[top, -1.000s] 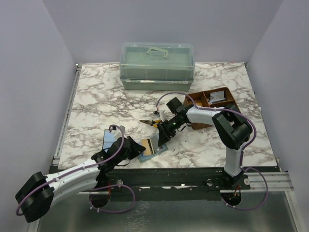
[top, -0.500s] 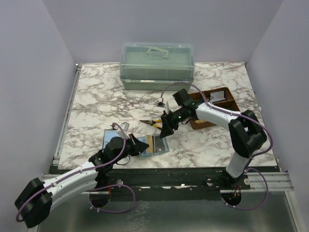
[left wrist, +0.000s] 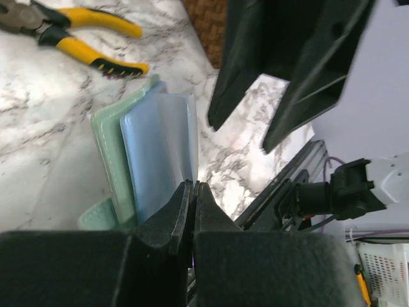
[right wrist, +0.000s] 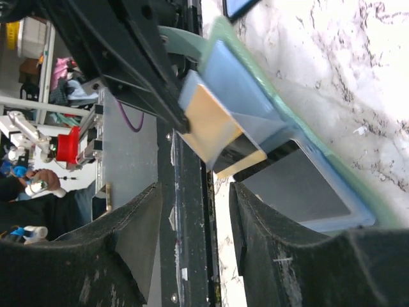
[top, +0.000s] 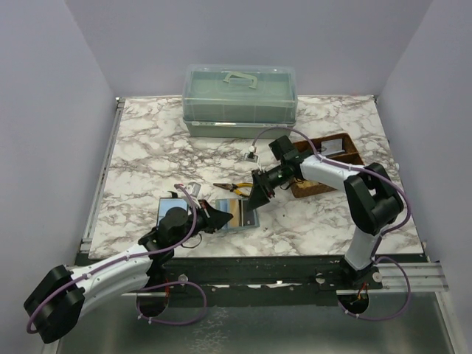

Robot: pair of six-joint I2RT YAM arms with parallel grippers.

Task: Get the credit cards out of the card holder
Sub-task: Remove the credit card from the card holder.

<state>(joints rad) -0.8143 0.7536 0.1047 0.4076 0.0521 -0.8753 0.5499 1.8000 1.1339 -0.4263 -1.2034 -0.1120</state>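
1. Card holder (top: 245, 220) open, held up above the marble table (top: 147, 155), middle of the near edge; tan card (right wrist: 214, 131) tucked in one pocket, grey pocket panel beside it.
2. Left gripper (left wrist: 193, 192) clenched on the holder's thin bluish flap at its left side.
3. Right gripper (top: 257, 198) just above the holder's far-right corner, fingers spread, grasping nothing.
4. Bluish card (top: 168, 212) flat on the table, left of the left gripper.
5. Yellow-handled pliers (top: 231, 188) just beyond the holder.
6. Brown woven tray (top: 306, 189) at the right, grey card (top: 334, 147) in one compartment.
7. Lidded translucent green box (top: 240, 99) at the far edge; contents not discernible.
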